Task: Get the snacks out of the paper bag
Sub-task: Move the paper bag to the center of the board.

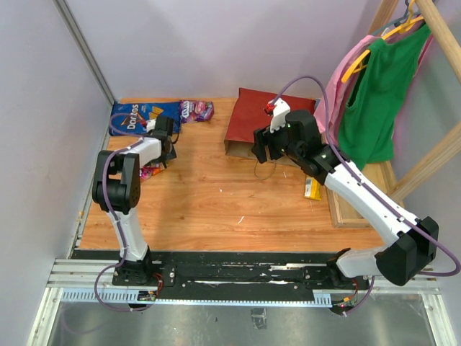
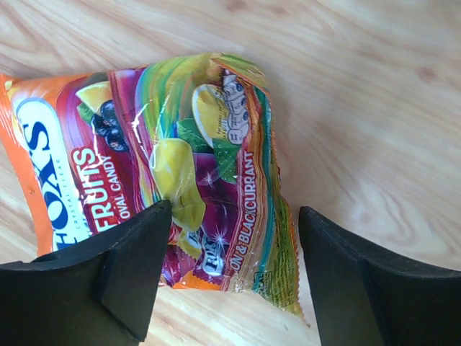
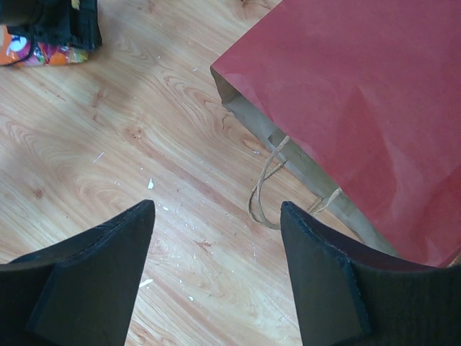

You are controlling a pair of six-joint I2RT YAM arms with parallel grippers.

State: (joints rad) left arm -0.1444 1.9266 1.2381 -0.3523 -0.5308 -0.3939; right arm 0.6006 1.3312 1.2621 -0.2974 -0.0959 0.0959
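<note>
The red paper bag point(image 1: 268, 115) lies flat at the back middle of the table, its brown mouth and loop handles point(image 3: 267, 189) facing the near side. My right gripper point(image 1: 260, 149) is open and empty high above the table, in front of the bag's mouth point(image 3: 216, 210), with the handles just beyond its fingertips. My left gripper point(image 1: 164, 153) is open over a Fox's candy bag point(image 2: 166, 158) that lies flat on the wood, one finger on each side of its end. A blue Doritos bag point(image 1: 137, 117) and a second Fox's bag point(image 1: 196, 109) lie at the back left. A yellow bar point(image 1: 313, 189) lies under the right arm.
Green and pink clothes point(image 1: 374, 94) hang from a wooden rack point(image 1: 432, 162) at the right, whose base point(image 1: 356, 209) sits on the table's right edge. A wall runs along the left side. Small white crumbs point(image 3: 150, 184) dot the wood.
</note>
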